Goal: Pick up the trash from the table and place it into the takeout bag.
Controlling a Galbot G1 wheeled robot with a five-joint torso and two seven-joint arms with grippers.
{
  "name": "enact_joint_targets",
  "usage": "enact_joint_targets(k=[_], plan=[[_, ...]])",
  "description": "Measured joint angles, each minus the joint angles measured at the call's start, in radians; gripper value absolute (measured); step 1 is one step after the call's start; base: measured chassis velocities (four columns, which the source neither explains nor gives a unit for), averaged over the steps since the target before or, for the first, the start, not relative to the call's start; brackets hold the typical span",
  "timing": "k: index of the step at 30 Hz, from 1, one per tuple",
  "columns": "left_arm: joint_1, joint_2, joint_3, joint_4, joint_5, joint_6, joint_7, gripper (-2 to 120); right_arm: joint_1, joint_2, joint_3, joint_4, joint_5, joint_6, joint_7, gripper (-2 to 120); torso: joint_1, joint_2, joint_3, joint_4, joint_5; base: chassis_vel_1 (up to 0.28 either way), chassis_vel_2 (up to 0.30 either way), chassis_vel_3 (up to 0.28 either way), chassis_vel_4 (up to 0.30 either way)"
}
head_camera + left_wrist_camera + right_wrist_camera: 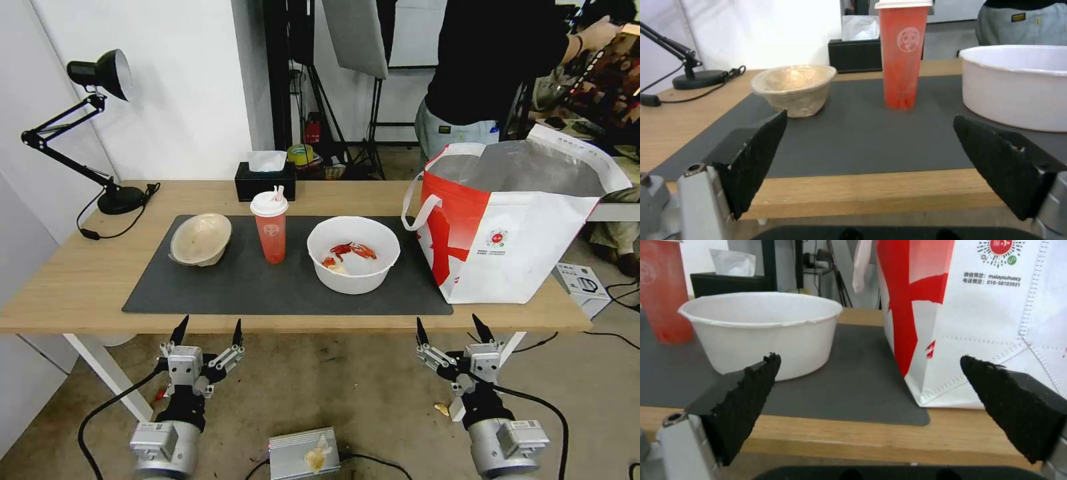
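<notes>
On the dark mat of the table (67, 280) stand three pieces of trash: a shallow beige bowl (200, 239) (793, 89), a tall red cup (270, 227) (902, 55) (662, 293) with a white lid and straw, and a white round bowl (353, 253) (1016, 85) (762, 330) holding red crayfish scraps. The white-and-red takeout bag (513, 220) (978, 316) stands open at the table's right end. My left gripper (208, 330) (869, 163) and right gripper (455, 330) (869, 406) hang open just short of the table's front edge, touching nothing.
A black tissue box (265, 179) (856, 55) (726, 283) sits behind the cup. A black desk lamp (100, 73) with its base (698, 79) and cord occupies the far left corner. A person stands behind the bag. A grey box (303, 453) lies on the floor between my arms.
</notes>
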Motion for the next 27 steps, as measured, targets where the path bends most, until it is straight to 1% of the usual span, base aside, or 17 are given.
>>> enact_joint_targets(k=[6, 7, 8, 9, 11, 12, 13, 14, 16, 17, 18, 20, 21, 22, 24, 27], plan=[[0.000, 0.000, 0.000, 0.000, 0.000, 0.000, -0.001, 100, 0.000, 0.000, 0.000, 0.000, 0.000, 0.000, 0.000, 100, 0.000, 0.000, 0.000, 0.0000, 0.0000, 0.000, 0.000, 0.000, 0.000], [0.001, 0.000, 0.004, 0.000, 0.000, 0.000, -0.004, 100, 0.000, 0.000, 0.000, 0.000, 0.000, 0.000, 0.000, 100, 0.000, 0.000, 0.000, 0.0000, 0.0000, 0.000, 0.000, 0.000, 0.000], [0.007, 0.002, 0.018, -0.002, 0.002, 0.001, -0.025, 100, 0.000, -0.003, 0.000, 0.000, 0.000, 0.000, 0.000, 100, 0.000, 0.000, 0.000, -0.0002, 0.0001, 0.000, 0.000, 0.000, 0.000], [0.007, 0.002, 0.018, -0.002, 0.002, 0.001, -0.025, 100, 0.000, -0.003, 0.000, 0.000, 0.000, 0.000, 0.000, 100, 0.000, 0.000, 0.000, -0.0002, 0.0001, 0.000, 0.000, 0.000, 0.000], [0.029, 0.006, 0.073, -0.011, 0.008, 0.004, -0.080, 100, 0.000, -0.011, -0.002, 0.001, -0.001, -0.002, 0.003, 100, 0.000, 0.000, 0.000, -0.0001, 0.0000, 0.000, 0.000, 0.000, 0.000], [0.046, 0.011, 0.115, -0.019, 0.013, 0.006, -0.127, 100, 0.000, -0.031, -0.005, 0.009, -0.006, -0.010, 0.013, 100, 0.000, 0.000, 0.000, -0.0003, 0.0005, 0.000, 0.000, 0.000, 0.000], [0.056, 0.013, 0.138, -0.023, 0.016, 0.008, -0.153, 100, 0.000, -0.054, -0.007, 0.018, -0.012, -0.020, 0.024, 100, 0.000, 0.000, 0.000, -0.0002, 0.0002, 0.000, 0.000, 0.000, 0.000], [0.056, 0.013, 0.138, -0.023, 0.016, 0.008, -0.153, 100, 0.000, -0.054, -0.007, 0.018, -0.012, -0.020, 0.024, 100, 0.000, 0.000, 0.000, -0.0002, 0.0002, 0.000, 0.000, 0.000, 0.000], [0.089, 0.021, 0.220, -0.038, 0.026, 0.014, -0.244, 100, -0.001, -0.138, -0.022, 0.054, -0.035, -0.056, 0.068, 100, 0.000, 0.000, 0.000, -0.0002, 0.0002, 0.000, 0.000, 0.000, 0.000], [0.105, 0.023, 0.260, -0.044, 0.033, 0.004, -0.283, 100, -0.001, -0.184, -0.029, 0.073, -0.047, -0.075, 0.091, 100, 0.000, 0.000, 0.000, -0.0001, 0.0003, 0.000, 0.000, 0.000, 0.000], [0.105, 0.023, 0.260, -0.044, 0.033, 0.004, -0.283, 100, -0.001, -0.184, -0.029, 0.073, -0.047, -0.075, 0.091, 100, 0.000, 0.000, 0.000, -0.0001, 0.0003, 0.000, 0.000, 0.000, 0.000], [0.114, 0.021, 0.281, -0.049, 0.040, -0.035, -0.297, 100, -0.001, -0.252, -0.041, 0.102, -0.066, -0.105, 0.126, 100, 0.000, 0.000, 0.000, 0.0000, 0.0004, 0.000, 0.000, 0.000, 0.000], [0.114, 0.021, 0.281, -0.049, 0.040, -0.035, -0.297, 100, -0.001, -0.252, -0.041, 0.102, -0.066, -0.105, 0.126, 100, 0.000, 0.000, 0.000, 0.0000, 0.0004, 0.000, 0.000, 0.000, 0.000], [0.118, 0.019, 0.286, -0.049, 0.041, -0.051, -0.299, 100, -0.003, -0.296, -0.044, 0.120, -0.077, -0.105, 0.141, 100, 0.000, 0.000, 0.000, 0.0002, -0.0001, 0.000, 0.000, 0.000, 0.000], [0.120, 0.018, 0.288, -0.049, 0.041, -0.058, -0.297, 100, -0.005, -0.311, -0.044, 0.126, -0.084, -0.084, 0.140, 100, 0.000, 0.000, 0.000, 0.0000, 0.0001, 0.000, 0.000, 0.000, 0.000], [0.120, 0.017, 0.290, -0.047, 0.041, -0.062, -0.293, 100, -0.006, -0.313, -0.044, 0.126, -0.089, -0.073, 0.138, 100, 0.000, 0.000, 0.000, -0.0001, 0.0001, 0.000, 0.000, 0.000, 0.000]])
